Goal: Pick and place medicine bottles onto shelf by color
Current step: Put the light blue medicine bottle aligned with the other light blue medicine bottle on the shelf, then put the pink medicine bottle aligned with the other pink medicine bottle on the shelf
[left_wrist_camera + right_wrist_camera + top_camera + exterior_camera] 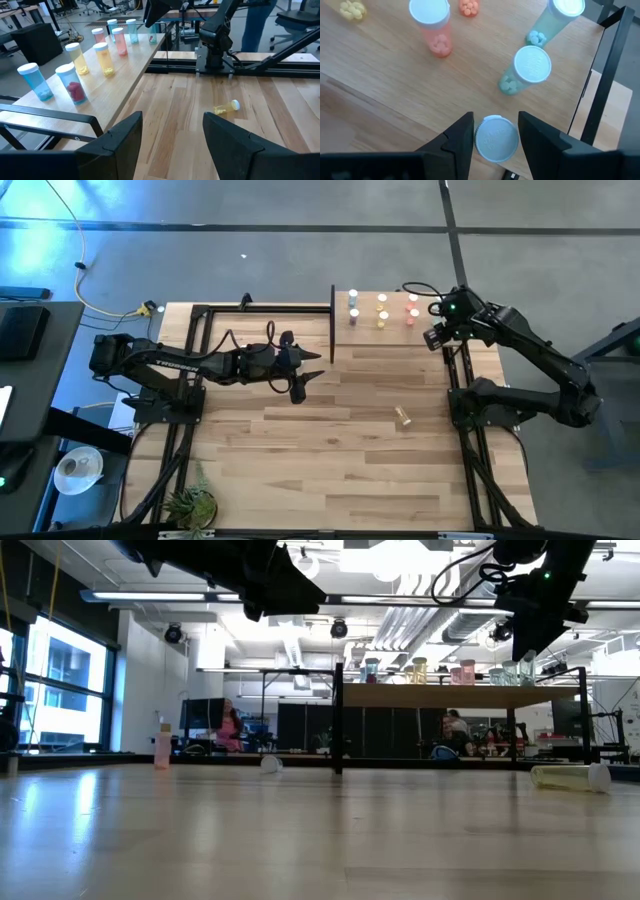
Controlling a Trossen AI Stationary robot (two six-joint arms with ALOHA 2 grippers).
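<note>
A robotics lab set inside a large open-plan office: a plank worktop (330, 450) bolted with black metal framing (470, 450) stands on a grey concrete floor (300, 250), with a yellow cable (85, 275) trailing across it. Beyond the worktop's far edge, the room shows exposed ceiling ducts (400, 635) and strip lights (160, 598), tall windows (55, 680), rows of desks and seated people (230, 725). Office chairs (295, 20) stand nearby, and a small potted plant (192, 502) sits at the worktop's near left corner.
</note>
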